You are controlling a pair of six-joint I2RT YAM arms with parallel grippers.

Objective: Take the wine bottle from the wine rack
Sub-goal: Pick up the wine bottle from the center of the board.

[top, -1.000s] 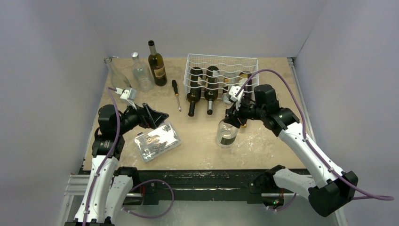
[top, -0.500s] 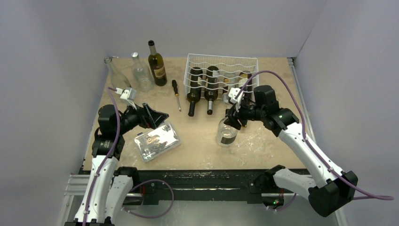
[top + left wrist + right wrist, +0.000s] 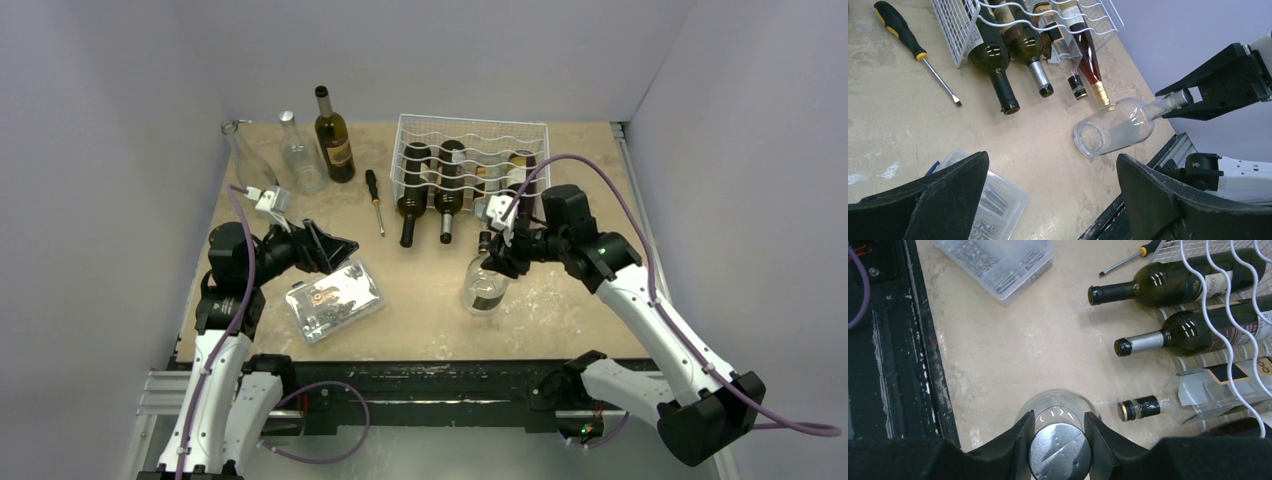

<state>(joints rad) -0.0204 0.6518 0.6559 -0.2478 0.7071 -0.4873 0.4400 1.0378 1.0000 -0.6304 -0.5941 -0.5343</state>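
Two white arms (image 3: pixel 650 310), black joints (image 3: pixel 568 206), looping purple cables (image 3: pixel 570 156)

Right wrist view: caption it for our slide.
Right tool shut on the clear bottle at its cap, wine rack alongside.

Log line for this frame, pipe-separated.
right gripper: shut on clear bottle | clear bottle: out of wine rack, in front of it | left gripper: open, by parts box

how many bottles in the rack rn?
4, side by side in the wine rack, necks poking out the front: dark green bottle, silver-capsuled bottle, black-capped clear bottle, gold-capped amber bottle. More could hide deeper inside.
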